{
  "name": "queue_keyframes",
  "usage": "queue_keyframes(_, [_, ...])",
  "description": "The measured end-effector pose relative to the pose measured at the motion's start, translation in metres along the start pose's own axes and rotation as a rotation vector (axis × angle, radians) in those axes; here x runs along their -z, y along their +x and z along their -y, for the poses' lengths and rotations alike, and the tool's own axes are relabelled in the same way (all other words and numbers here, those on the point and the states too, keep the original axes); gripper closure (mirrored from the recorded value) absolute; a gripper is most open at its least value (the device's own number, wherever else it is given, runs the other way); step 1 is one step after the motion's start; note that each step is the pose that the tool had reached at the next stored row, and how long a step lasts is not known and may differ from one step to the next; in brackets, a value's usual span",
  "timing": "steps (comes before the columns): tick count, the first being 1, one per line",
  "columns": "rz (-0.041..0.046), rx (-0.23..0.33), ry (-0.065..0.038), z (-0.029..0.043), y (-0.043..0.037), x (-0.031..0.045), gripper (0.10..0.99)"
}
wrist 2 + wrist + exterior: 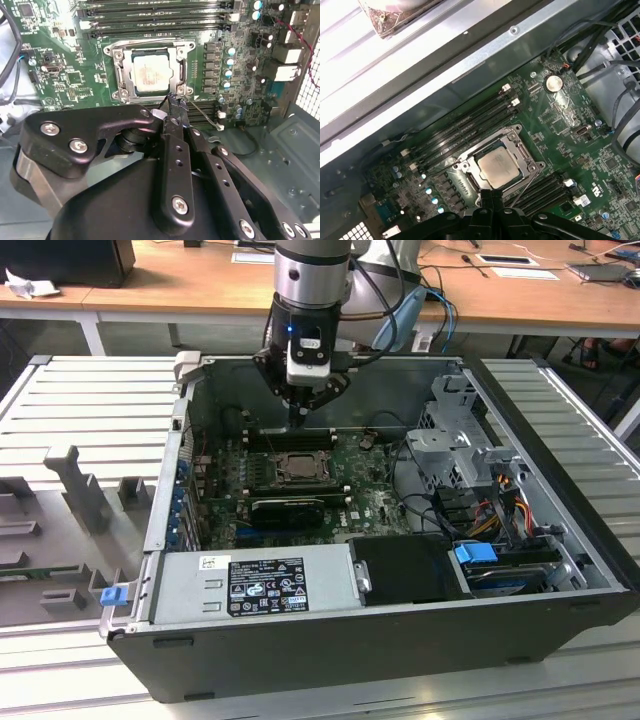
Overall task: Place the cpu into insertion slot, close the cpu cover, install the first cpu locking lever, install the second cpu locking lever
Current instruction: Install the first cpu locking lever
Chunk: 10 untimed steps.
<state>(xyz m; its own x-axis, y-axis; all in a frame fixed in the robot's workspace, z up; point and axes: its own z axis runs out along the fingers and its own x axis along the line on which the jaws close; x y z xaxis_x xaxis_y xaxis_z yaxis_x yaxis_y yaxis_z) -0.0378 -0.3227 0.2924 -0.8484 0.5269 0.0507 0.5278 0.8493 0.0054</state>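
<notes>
Seen from the exterior view, the arm reaches down into an open computer case (560,530) that lies on a slatted metal worktop (90,390), with the fingers (300,412) over the green motherboard (375,502). In the second wrist view the fingers (172,145) taper to tips that sit pressed together, narrow, with nothing visible between them. The tips hover over the insertion slot (111,50) area, well above the board. The cpu (149,75) lies below the fingertips, seated flat in the insertion slot with its pale metal face up. The cpu cover (176,70) lies down over it, its frame bordering the chip and its window leaving the face showing. A thin wire locking lever (204,114) starts well below the fingertips at one corner of the slot and slants away from the slot across the black memory slots (210,107) on that side; the tips are clear of it. More memory slots (150,15) run past the far side of the slot from the fingers. In the first wrist view a coin battery (553,82) sits well beyond the fingertips. In the exterior view a black finned card (285,508) and a grey power supply (265,585) lie farther from the fingers than the slot does.
</notes>
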Motion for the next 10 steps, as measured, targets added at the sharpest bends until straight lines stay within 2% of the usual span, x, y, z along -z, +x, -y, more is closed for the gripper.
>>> queue_keyframes(10, [-0.0004,0.079,0.004,0.0000,0.0000,0.0000,0.980])
